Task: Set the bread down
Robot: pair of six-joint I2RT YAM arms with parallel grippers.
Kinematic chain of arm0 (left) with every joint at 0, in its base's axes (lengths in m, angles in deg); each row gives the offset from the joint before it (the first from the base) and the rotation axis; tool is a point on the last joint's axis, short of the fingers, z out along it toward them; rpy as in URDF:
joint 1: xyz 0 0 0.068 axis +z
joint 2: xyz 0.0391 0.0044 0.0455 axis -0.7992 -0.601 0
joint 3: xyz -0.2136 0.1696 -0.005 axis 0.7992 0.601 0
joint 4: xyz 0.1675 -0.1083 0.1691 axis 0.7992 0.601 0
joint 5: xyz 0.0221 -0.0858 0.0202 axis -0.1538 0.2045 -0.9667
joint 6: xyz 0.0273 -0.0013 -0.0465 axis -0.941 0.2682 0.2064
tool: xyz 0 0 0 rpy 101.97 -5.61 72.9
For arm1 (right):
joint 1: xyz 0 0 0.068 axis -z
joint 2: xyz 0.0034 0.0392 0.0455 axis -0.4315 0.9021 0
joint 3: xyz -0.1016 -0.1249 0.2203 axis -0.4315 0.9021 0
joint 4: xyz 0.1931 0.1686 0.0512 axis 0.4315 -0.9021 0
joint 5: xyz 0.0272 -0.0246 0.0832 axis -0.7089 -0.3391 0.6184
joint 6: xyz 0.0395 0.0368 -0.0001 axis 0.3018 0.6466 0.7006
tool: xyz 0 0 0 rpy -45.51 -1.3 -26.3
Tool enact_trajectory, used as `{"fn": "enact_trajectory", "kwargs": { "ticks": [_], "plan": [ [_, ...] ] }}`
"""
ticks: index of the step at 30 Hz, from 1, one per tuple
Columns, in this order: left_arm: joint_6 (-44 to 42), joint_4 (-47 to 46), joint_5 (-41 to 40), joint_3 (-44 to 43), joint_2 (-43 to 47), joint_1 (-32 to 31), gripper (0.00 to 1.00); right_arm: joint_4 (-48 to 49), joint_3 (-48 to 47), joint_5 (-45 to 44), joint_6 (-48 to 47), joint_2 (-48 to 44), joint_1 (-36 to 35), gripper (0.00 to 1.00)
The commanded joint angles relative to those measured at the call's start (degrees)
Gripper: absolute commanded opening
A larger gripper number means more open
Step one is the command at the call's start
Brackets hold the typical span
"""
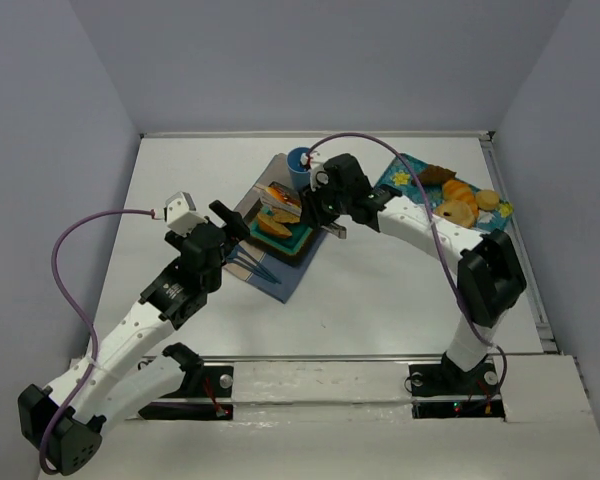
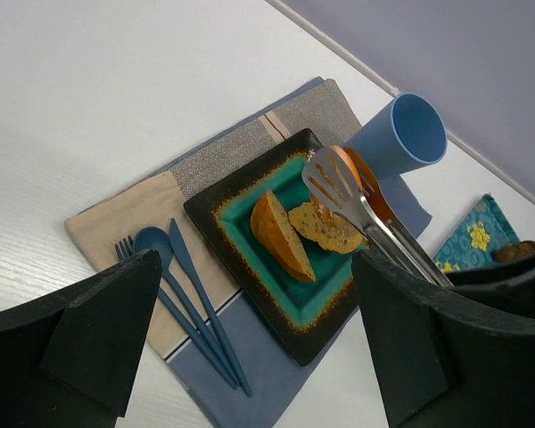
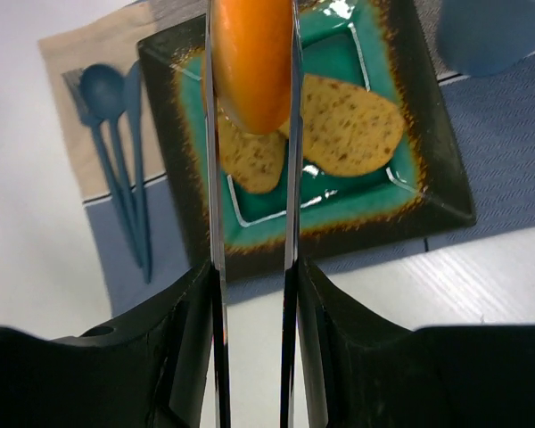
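My right gripper (image 1: 318, 207) (image 3: 252, 299) is shut on metal tongs (image 3: 216, 178) (image 2: 341, 185). The tongs pinch an orange piece of bread (image 3: 250, 62) (image 2: 364, 175) just above the square teal plate with a dark rim (image 3: 446, 187) (image 2: 325, 290) (image 1: 298, 246). Two bread slices (image 3: 352, 125) (image 2: 281, 236) lie on the plate. My left gripper (image 1: 230, 225) (image 2: 250, 357) is open and empty, hovering near the plate's left corner above the cutlery.
The plate sits on a grey, beige and blue placemat (image 2: 205, 169). Blue cutlery (image 2: 178, 285) (image 3: 116, 160) lies left of the plate. A blue cup (image 2: 401, 134) (image 1: 300, 165) stands behind it. More bread (image 1: 460, 200) lies on a blue floral mat (image 1: 405, 175) at the back right.
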Motion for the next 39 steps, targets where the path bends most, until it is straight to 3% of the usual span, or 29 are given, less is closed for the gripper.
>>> {"fn": "enact_trajectory", "kwargs": {
  "ticks": [1,9,13,25,39],
  "plan": [
    [0.2,-2.4,-1.4,0.7,1.1,0.2,0.99,1.7,-7.6,-5.5,-2.1,4.9,-0.3,0.38],
    [0.0,-3.1,-1.4,0.8,0.4,0.2,0.99,-0.7,-16.6,-15.2,-4.3,14.3,-0.9,0.44],
    [0.0,-3.2,-1.9,0.7,0.0,0.2,0.99,-1.7,-17.1,-13.8,-5.2,15.6,-1.4,0.49],
    [-0.1,-3.4,-1.9,0.6,-0.6,0.3,0.99,-3.4,-16.5,-12.9,-5.1,13.0,-1.9,0.58],
    [-1.0,-3.7,-0.7,0.5,-0.3,0.2,0.99,-5.2,-21.9,-16.4,-3.5,7.9,-2.5,0.58]
  ]
}}
